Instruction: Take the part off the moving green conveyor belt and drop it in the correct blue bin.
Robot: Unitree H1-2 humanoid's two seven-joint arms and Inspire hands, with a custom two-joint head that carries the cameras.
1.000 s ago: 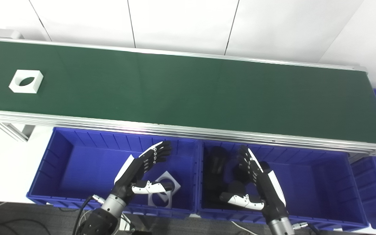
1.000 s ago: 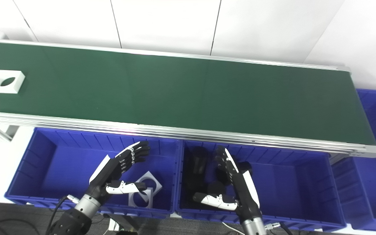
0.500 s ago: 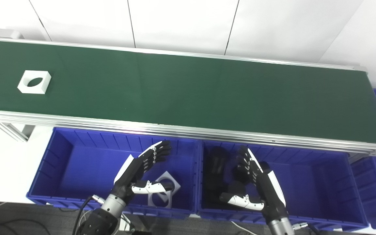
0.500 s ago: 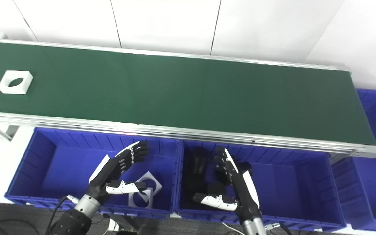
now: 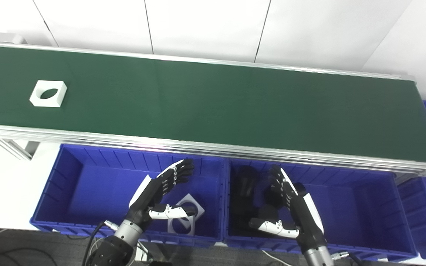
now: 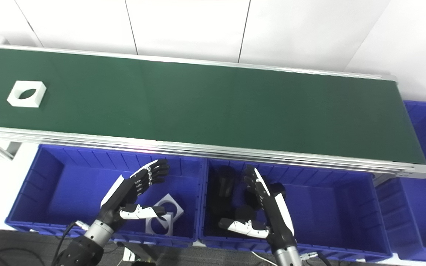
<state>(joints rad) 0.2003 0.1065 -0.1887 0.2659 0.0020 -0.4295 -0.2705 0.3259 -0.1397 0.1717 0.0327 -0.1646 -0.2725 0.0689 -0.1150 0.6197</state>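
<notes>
Part (image 5: 48, 94) riding far left on belt (image 5: 235, 107), not picked yet; both hands (image 5: 161, 195) (image 5: 290, 207) waiting over bins (image 5: 87, 162), fingers spread, holding nothing.

No text, label, brand, number or sign can be read in either view.
</notes>
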